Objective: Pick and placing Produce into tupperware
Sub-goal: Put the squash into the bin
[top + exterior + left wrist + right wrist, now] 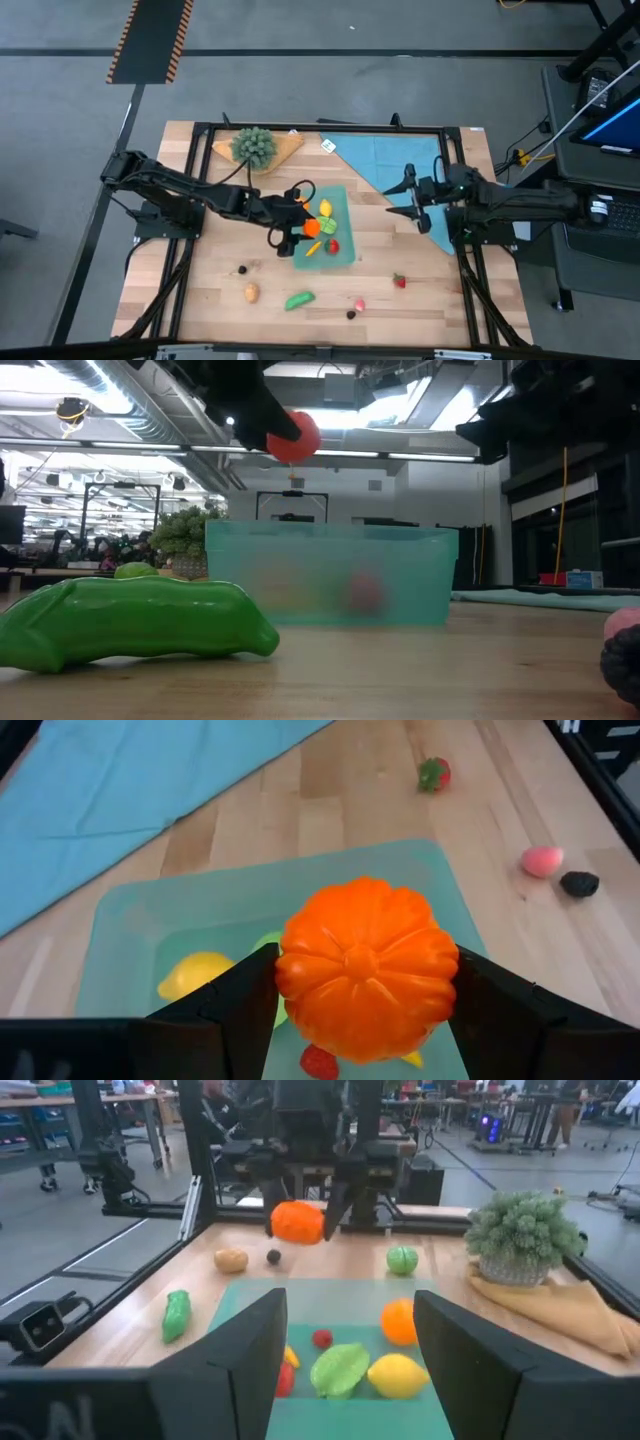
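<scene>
Fingers of the left gripper [365, 1020] are seen clamped on either side of a small, ribbed, orange toy pumpkin [367, 968], which is held in the air above the left part of the shallow, translucent teal-green rectangular tupperware [340, 200]. In the low view the pumpkin [294, 436] hangs clear above the container's rim [330, 532], not touching it.

Handling, as judged: the pumpkin looks like hollow moulded plastic, so light and stiff. Its glossy, rounded skin is probably slippery, and the grip across the widest ribs, as now, seems the secure hold. A short drop is unlikely to damage it, though a bounce or roll inside the tub is possible.

Inside the tupperware are noted a yellow lemon-shaped piece [398, 1376], a green leaf-like piece [340, 1368], an orange round fruit [397, 1321] and a small red berry [321, 1338].

On the bare wooden table [420, 300] near the front, left to right: a small dark piece [242, 269], a tan potato-like piece [251, 292], a green pea pod [299, 299], a pink piece [359, 303] and a red strawberry [399, 281]. All are small and best pinched across the narrow middle.

Farther right, the right gripper [412, 198] waits over the light-blue cloth [380, 155], its fingers spread apart and holding nothing.
</scene>
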You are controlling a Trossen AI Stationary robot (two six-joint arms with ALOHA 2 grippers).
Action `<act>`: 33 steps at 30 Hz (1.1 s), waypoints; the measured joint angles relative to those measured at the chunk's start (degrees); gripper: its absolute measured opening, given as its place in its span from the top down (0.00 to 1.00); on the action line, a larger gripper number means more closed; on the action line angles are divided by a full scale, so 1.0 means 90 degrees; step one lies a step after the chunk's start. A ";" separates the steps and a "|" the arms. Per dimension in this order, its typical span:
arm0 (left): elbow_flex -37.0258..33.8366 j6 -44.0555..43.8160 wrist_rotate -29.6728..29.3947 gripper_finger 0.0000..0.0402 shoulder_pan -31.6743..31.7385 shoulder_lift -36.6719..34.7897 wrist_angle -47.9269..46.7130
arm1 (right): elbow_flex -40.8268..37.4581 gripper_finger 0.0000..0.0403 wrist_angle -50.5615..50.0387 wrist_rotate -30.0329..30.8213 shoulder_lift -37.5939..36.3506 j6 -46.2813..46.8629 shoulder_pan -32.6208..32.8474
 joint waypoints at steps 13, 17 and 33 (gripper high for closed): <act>0.0002 -0.0465 0.0650 0.41 0.0808 0.0000 -0.0881 | 0.0000 0.45 -0.0889 0.0002 -0.0235 0.0060 0.0000; 0.0093 -0.0463 0.0777 0.41 0.1016 0.0000 -0.1309 | 0.0000 0.45 -0.0935 0.0002 -0.0234 0.0063 0.0000; 0.0202 -0.0437 0.0899 0.41 0.1129 0.0523 -0.1383 | 0.0000 0.45 -0.1011 0.0006 -0.0234 0.0056 0.0000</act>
